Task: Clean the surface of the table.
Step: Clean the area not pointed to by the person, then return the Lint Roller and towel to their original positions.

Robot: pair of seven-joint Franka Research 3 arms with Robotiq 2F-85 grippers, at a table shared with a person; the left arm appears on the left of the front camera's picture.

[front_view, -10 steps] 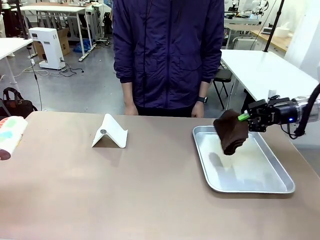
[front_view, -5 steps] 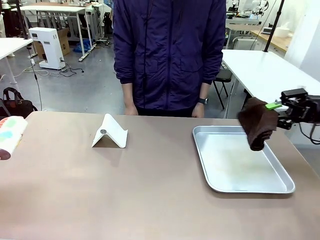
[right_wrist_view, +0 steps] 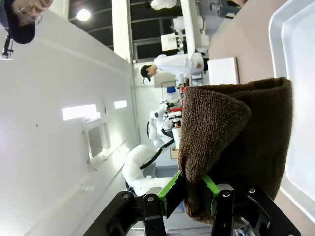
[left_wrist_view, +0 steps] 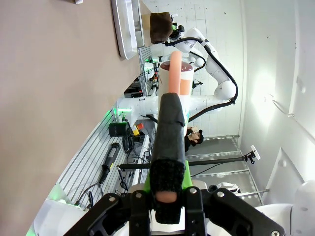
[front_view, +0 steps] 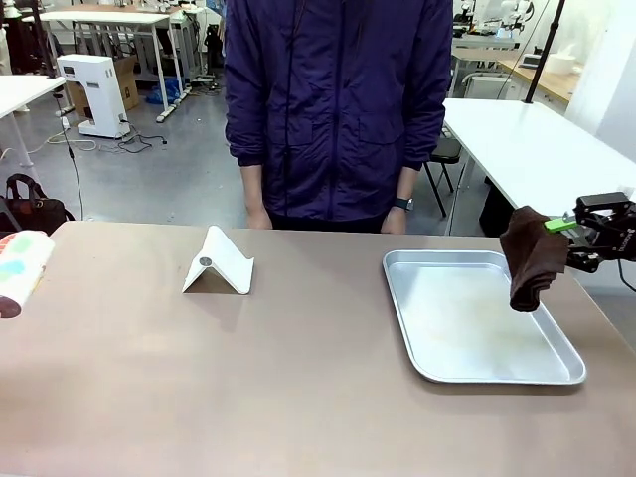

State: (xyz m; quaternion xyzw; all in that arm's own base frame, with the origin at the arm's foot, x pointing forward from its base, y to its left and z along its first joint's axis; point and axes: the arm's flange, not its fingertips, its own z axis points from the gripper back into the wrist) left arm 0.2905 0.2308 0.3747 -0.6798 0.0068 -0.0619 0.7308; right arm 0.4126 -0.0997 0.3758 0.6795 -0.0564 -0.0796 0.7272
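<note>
The brownish-tan table [front_view: 248, 378] stretches across the front view and fills the left side of the left wrist view [left_wrist_view: 49, 98]. At the right, my right gripper [front_view: 581, 237] is shut on a dark brown cloth [front_view: 530, 256], which hangs above the right rim of a metal tray [front_view: 427, 358]. In the right wrist view the green pads [right_wrist_view: 172, 191] pinch the folded cloth [right_wrist_view: 236, 142] over the tray [right_wrist_view: 300, 98]. My left gripper [left_wrist_view: 170, 98] is shut on a pale cylinder with a dark red end [left_wrist_view: 178, 73], which sits at the far left edge of the front view [front_view: 20, 270].
A white folded stand [front_view: 219, 263] rests on the table's left half. A person in a dark blue jacket [front_view: 333, 109] stands at the far edge with hands down. White-topped tables stand behind at the right.
My right gripper has carried the brown cloth to the right, from above the tray's middle to above its right rim. The cylinder at the left has not moved.
</note>
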